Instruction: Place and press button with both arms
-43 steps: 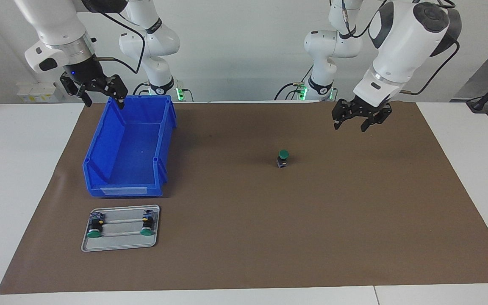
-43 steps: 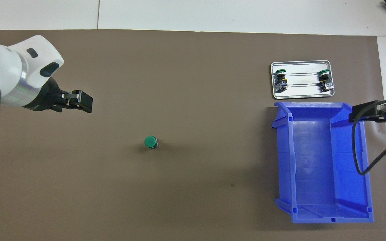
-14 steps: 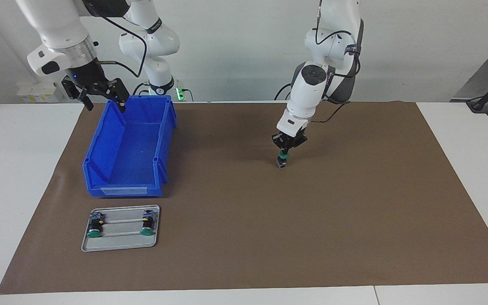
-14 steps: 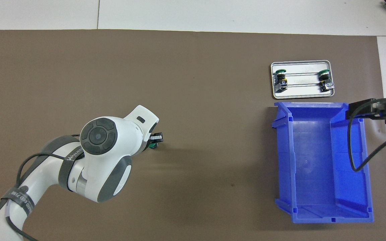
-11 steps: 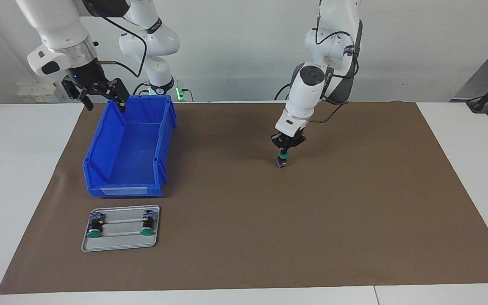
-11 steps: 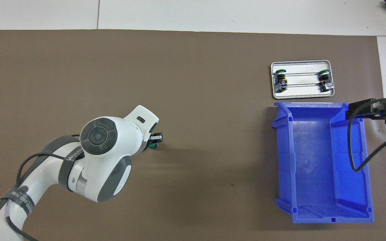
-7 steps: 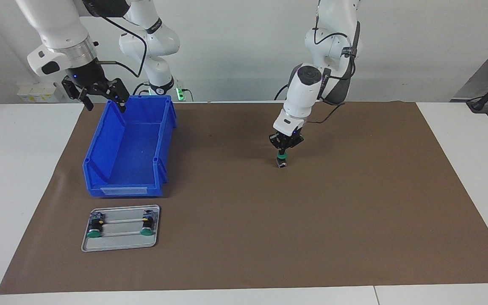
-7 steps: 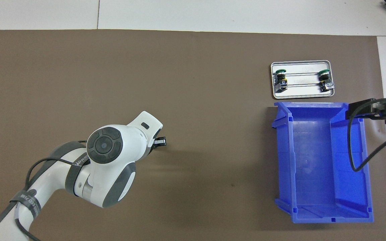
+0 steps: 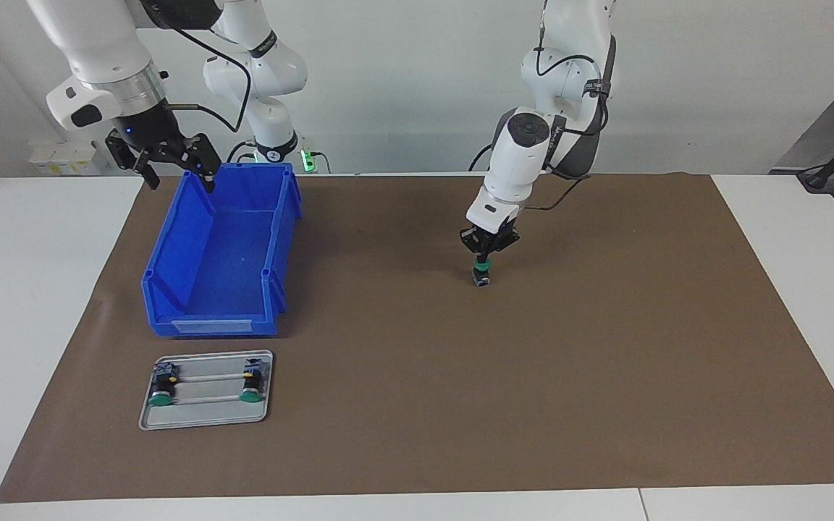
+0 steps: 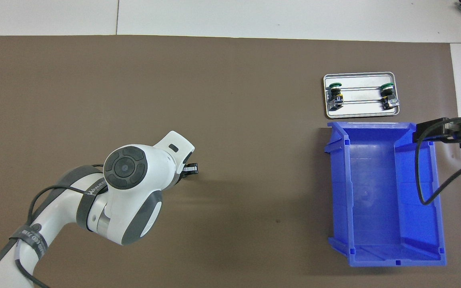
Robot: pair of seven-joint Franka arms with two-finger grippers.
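Observation:
The button stands upright on the brown mat, green cap up, near the middle of the table. My left gripper points straight down right over it, fingers shut together, tips touching the cap. In the overhead view the left arm's wrist hides the button and only the left gripper's tip shows. My right gripper is open and empty, in the air over the blue bin; it also shows in the overhead view.
A blue bin stands open and empty toward the right arm's end. Farther from the robots than the bin lies a metal tray with two more buttons; the tray also shows overhead.
The left arm swung in from its end of the table, shut its fingers and came down onto the button's cap; lately its elbow shifted slightly. The right gripper barely moved.

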